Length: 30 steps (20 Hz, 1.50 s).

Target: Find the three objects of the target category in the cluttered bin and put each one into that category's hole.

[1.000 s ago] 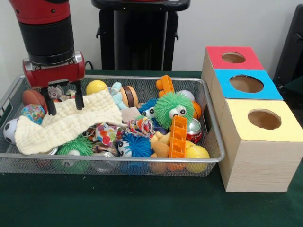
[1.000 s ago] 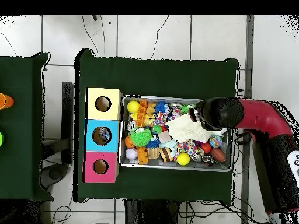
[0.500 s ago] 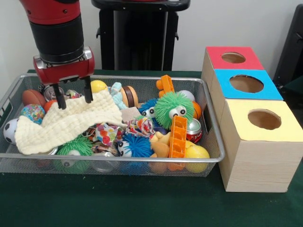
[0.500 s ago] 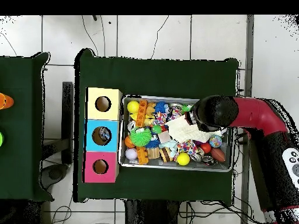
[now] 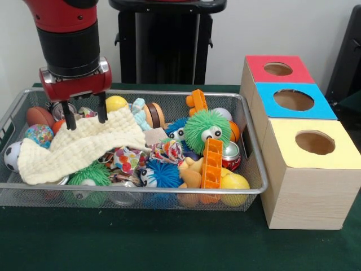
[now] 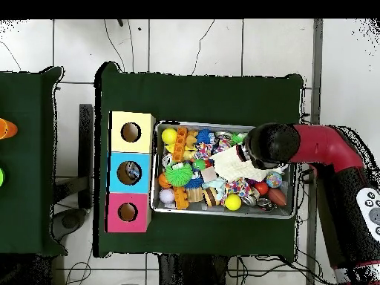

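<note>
The silver wire mesh bin (image 5: 169, 195) (image 6: 291, 215) holds many toys: a cream knitted cloth (image 5: 79, 145) (image 6: 237, 167), a green fuzzy ball with eyes (image 5: 207, 129) (image 6: 178, 175), a blue spiky ball (image 5: 163, 174), an orange ladder piece (image 5: 212, 162), a yellow ball (image 5: 114, 103) (image 6: 233, 202). My gripper (image 5: 84, 117) hangs open and empty just above the cloth's far end, at the bin's left in the front view. In the overhead view the arm (image 6: 276, 144) hides it. The blue-topped box's hole (image 5: 293, 100) (image 6: 129, 172) lies between the red and yellow boxes.
The red-topped box (image 5: 277, 69) (image 6: 127, 212) and yellow-topped box (image 5: 313, 143) (image 6: 131, 132) flank the blue one beside the bin. A football (image 5: 11, 156), a brown ball (image 5: 39, 116) and a speckled ball (image 5: 38, 134) lie at the bin's left end. A black stand (image 5: 166, 39) rises behind.
My gripper shifted slightly right and toward the bin's far side, then held nearly still. The cloth and toys have not moved.
</note>
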### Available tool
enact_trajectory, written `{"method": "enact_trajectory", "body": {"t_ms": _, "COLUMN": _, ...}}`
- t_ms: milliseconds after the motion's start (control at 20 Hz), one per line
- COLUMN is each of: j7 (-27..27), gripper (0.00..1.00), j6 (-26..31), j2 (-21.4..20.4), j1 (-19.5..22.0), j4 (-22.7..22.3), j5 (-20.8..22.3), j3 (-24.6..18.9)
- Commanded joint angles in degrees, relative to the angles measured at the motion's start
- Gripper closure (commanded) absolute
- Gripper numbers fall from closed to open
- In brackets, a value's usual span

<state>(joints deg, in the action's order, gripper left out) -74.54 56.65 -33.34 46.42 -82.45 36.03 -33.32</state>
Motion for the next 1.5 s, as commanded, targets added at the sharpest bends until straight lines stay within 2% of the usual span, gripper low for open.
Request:
{"method": "enact_trajectory", "body": {"t_ms": 50, "j7": 11.82, "gripper": 0.00, "j6": 3.25, "j2": 2.23, "j1": -1.17, "j4": -1.52, "j5": 6.02, "j3": 2.29}}
{"method": "enact_trajectory", "body": {"t_ms": 450, "j7": 11.01, "gripper": 0.00, "j6": 1.73, "j2": 3.26, "j1": -0.78, "j4": -1.54, "j5": 7.10, "j3": 1.74}}
{"method": "enact_trajectory", "body": {"t_ms": 700, "j7": 13.36, "gripper": 0.00, "j6": -1.84, "j2": 4.01, "j1": 1.77, "j4": -4.00, "j5": 8.17, "j3": 0.62}}
{"method": "enact_trajectory", "body": {"t_ms": 1050, "j7": 17.65, "gripper": 0.00, "j6": -2.35, "j2": 5.84, "j1": 4.64, "j4": -4.16, "j5": 10.78, "j3": 0.21}}
{"method": "enact_trajectory", "body": {"t_ms": 1150, "j7": 16.42, "gripper": 0.00, "j6": -2.01, "j2": 5.87, "j1": 4.49, "j4": -4.04, "j5": 10.65, "j3": 0.12}}
{"method": "enact_trajectory", "body": {"t_ms": 1350, "j7": 17.77, "gripper": 0.00, "j6": -0.96, "j2": 5.17, "j1": 5.46, "j4": -4.99, "j5": 9.87, "j3": -1.74}}
{"method": "enact_trajectory", "body": {"t_ms": 1500, "j7": 14.71, "gripper": 0.00, "j6": -2.94, "j2": 5.95, "j1": 4.19, "j4": -5.04, "j5": 9.06, "j3": -3.17}}
